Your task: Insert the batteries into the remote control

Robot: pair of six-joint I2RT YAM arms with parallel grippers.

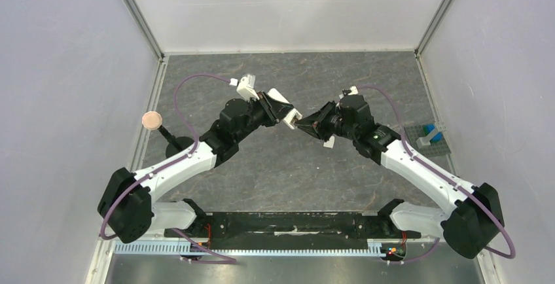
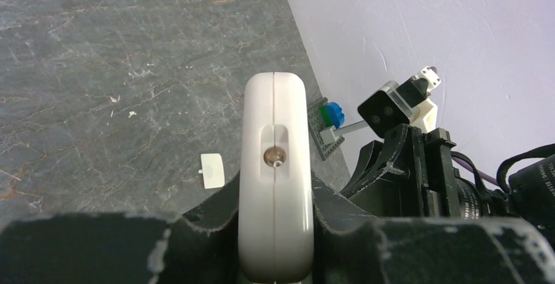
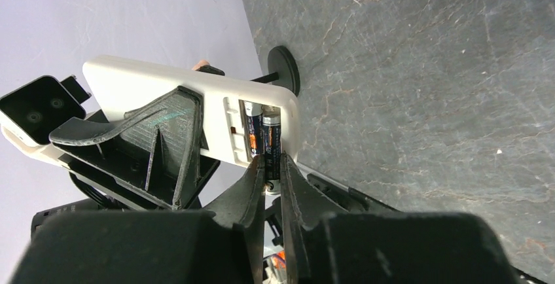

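Currently the grey stone-patterned table (image 1: 288, 179) is lying well below both hands, which are meeting in mid-air.

- Left gripper (image 1: 280, 110): closing firmly on the small white rectangular remote control (image 3: 157, 81), one ribbed black finger across each broad face. It is presenting the open battery bay towards the right hand.
- Right gripper (image 3: 269, 176): narrowed to a slit, fingertips resting at the near end of the outer battery (image 3: 271, 133).
- Small white cover piece (image 2: 212, 170): lying on the table, below and apart from the left hand, not yet fitted.
- Two dark cylindrical batteries (image 3: 254, 132): both sitting side by side in the bay, just ahead of the right fingertips. The inner one is looking seated. The outer one's near end appears to be standing proud of the bay edge.

Judgement: second battery going in, seating not finished.

Risks:
- Backing off with the near end proud may let the contact spring eject the cell onto the table.
- Pushing hard along the cell may slide the remote in the left grip, since only friction is opposing it.
- Withdrawing the fingertips at an angle may drag the cell out.
- Polarity markings are too small to read.
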